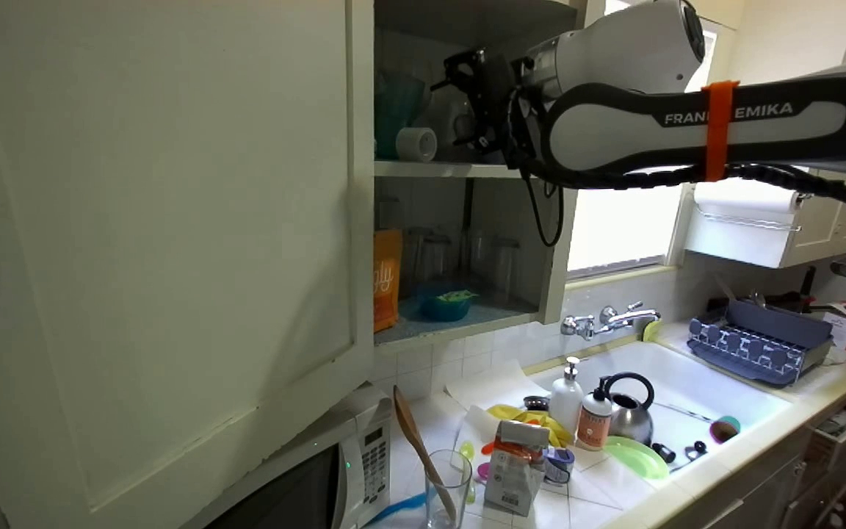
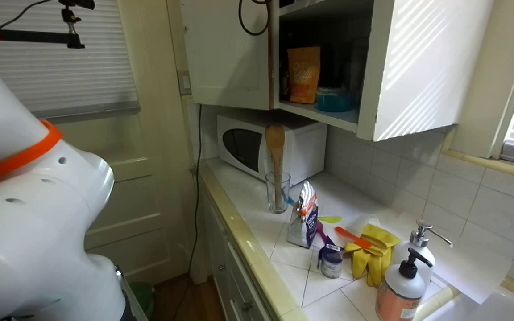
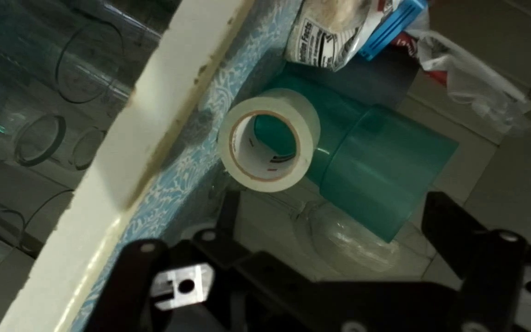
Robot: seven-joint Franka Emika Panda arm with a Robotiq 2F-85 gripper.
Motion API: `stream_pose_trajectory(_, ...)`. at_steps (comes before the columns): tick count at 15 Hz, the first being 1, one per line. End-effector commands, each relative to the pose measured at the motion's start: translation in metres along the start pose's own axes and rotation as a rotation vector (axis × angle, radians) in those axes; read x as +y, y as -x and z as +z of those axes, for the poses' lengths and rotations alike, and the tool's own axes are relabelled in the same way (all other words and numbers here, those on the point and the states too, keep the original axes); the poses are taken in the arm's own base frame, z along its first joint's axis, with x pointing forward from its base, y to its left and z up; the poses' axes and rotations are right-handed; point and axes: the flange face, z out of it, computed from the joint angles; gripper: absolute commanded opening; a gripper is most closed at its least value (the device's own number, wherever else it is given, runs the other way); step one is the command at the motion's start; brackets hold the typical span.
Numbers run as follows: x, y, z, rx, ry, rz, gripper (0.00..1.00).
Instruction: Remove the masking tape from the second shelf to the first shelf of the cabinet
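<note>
Teal vessel (image 3: 383,170) partly behind the masking tape (image 3: 250,154).

- The white cabinet (image 2: 426,67) hangs open above the counter (image 2: 248,196).
- On its first shelf (image 2: 335,120), an orange pouch (image 2: 304,73) stands upright just beside a teal bowl (image 2: 333,101).
- A white microwave (image 2: 304,147) sits beneath the cabinet.
- Near it, a wooden spoon (image 2: 275,138) stands in a clear glass (image 2: 286,191).
- Nearer are a silver bag (image 2: 302,227), a purple-lidded jar (image 2: 332,263) and yellow gloves (image 2: 375,254).
- A coral-labelled pump bottle (image 2: 400,292) stands before a white dispenser (image 2: 400,251).
- The robot arm (image 2: 38,223), banded in orange, takes up the left side.
</note>
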Motion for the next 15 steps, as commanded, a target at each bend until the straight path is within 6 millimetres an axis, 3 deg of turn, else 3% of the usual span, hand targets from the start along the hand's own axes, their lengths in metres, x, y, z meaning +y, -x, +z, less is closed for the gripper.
stream_pose_trajectory(1,0.005,0.008,0.011,-0.022,0.021,-0.006,1.00)
stream_pose_trajectory(6,0.008,0.010,0.020,-0.022,0.025,-0.038,0.99)
stream_pose_trajectory(11,0.007,0.012,0.025,-0.023,0.025,-0.063,0.63)
stream_pose_trajectory(13,0.005,0.014,0.027,-0.026,0.022,-0.076,0.57)
stream_pose_trajectory(15,0.004,0.013,0.029,-0.022,0.020,-0.089,0.58)
